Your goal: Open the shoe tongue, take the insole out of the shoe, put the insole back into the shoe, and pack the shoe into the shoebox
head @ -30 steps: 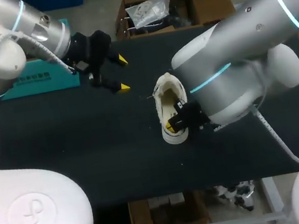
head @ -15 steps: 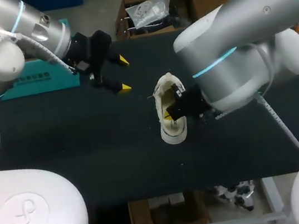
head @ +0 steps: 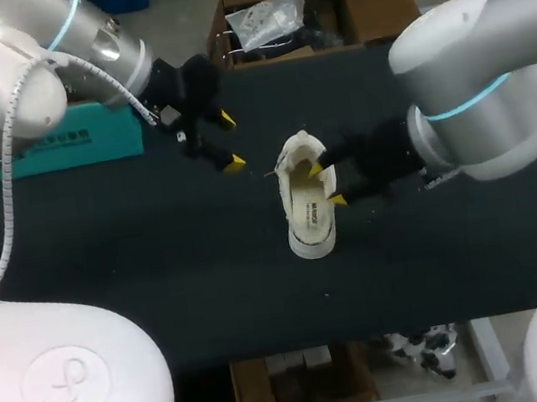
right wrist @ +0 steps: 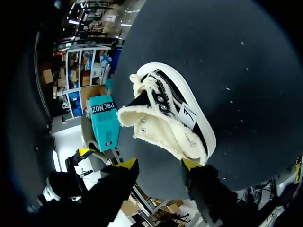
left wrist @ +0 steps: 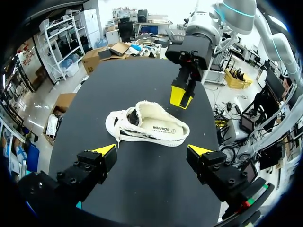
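The shoe lies near the middle of the dark worktop. Its heel end points toward the near edge and its laced end toward the far edge. The pale insole shows inside the opening. The shoe sits where it sat a second ago.

The big change is on my right arm. A second ago its wrist hung right over the shoe, with the tool down in the opening. Now the arm has swung back toward its own side. The right tool sits at the shoe's right flank with its yellow tips spread and nothing between them. In the right wrist view the shoe lies just ahead of the spread tool, not between the fingers. I cannot tell whether either tip touches the upper.

Farther back, my left arm has eased a little nearer to the shoe. The left tool is spread wide, holds nothing, and stands apart from the laced end. Its wrist view shows the shoe ahead of its tool, with the right tool beyond.

At the far left edge, the teal shoebox lies partly hidden behind the left arm, as before.
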`<state>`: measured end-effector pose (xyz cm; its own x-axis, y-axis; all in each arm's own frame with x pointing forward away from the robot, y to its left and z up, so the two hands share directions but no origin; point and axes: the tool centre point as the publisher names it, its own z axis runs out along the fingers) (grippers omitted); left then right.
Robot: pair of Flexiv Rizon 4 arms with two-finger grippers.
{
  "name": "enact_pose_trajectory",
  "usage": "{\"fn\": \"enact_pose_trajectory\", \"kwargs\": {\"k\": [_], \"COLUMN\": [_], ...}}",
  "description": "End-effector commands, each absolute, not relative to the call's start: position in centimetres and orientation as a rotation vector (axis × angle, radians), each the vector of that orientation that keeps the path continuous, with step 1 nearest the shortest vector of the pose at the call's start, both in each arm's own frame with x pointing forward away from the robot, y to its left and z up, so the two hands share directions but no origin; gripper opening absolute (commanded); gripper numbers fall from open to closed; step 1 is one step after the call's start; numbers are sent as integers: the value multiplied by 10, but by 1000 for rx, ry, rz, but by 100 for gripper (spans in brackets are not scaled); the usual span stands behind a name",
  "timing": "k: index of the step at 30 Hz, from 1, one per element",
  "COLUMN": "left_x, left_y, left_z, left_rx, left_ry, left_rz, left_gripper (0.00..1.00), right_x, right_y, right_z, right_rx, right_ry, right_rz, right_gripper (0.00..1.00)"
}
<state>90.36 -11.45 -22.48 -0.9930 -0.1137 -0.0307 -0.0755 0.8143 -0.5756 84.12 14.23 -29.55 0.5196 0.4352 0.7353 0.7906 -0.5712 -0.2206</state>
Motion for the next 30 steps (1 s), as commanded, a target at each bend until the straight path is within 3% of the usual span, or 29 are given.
{"fn": "enact_pose_trajectory", "kwargs": {"k": [1,11,17,27,30], "left_x": [901,884,881,881,892], "left_y": [-116,-135,-140,-140,-160], "left_z": [-223,-250,-260,-260,-273], "left_rx": [-203,-900,-1201,-1201,-1552], "left_ry": [2933,3025,2935,2935,2885], "left_rz": [-926,-802,-540,-540,-428], "left_gripper": [100,100,100,100,100], "right_x": [835,834,829,829,834], "right_y": [127,61,28,28,28], "right_z": [-285,-257,-237,-237,-244], "right_rx": [-2132,-2033,-1873,-1873,-1746], "right_ry": [-988,-1204,-1501,-1501,-1602], "right_rz": [-862,-905,-724,-724,-739], "right_gripper": [100,100,100,100,100]}}
